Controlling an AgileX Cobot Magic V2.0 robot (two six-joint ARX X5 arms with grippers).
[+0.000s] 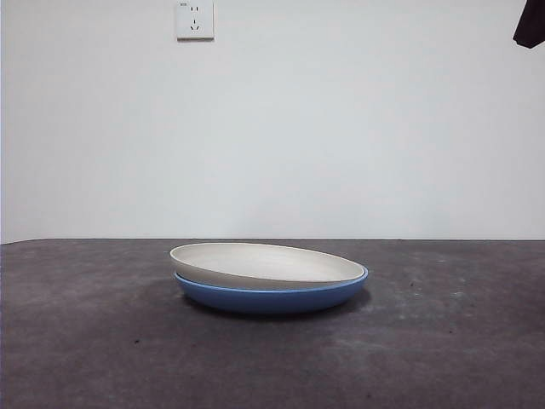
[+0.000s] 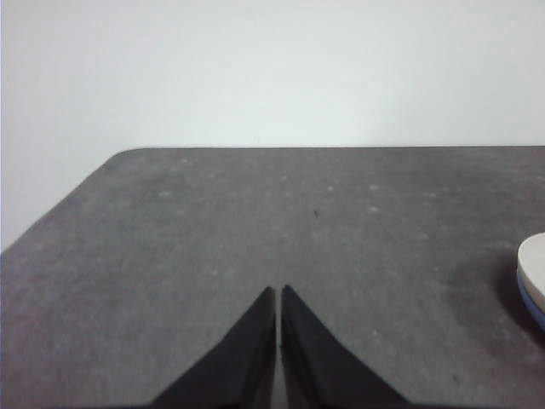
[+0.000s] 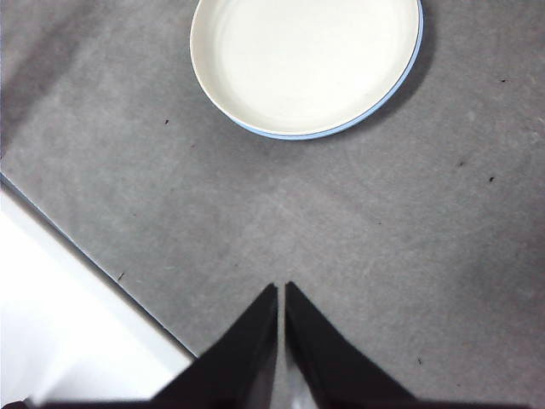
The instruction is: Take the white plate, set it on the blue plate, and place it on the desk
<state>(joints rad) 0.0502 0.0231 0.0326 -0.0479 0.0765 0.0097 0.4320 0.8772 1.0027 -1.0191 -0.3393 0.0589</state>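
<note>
- My left end effector (image 2: 278, 294) hung over bare bench (image 2: 255, 221), jaws pressed together, gripping nothing.
- My right end effector (image 3: 281, 290) was likewise closed and empty, held well above the bench.
- The white plate (image 1: 264, 262) sat in the blue plate (image 1: 272, 298), slightly tilted and off-centre, apart from both end effectors.
- A wall socket (image 1: 194, 19) sat behind.

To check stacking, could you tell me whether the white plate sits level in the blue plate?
No: in the front view the white plate tilts, one side raised above the blue plate.
</note>
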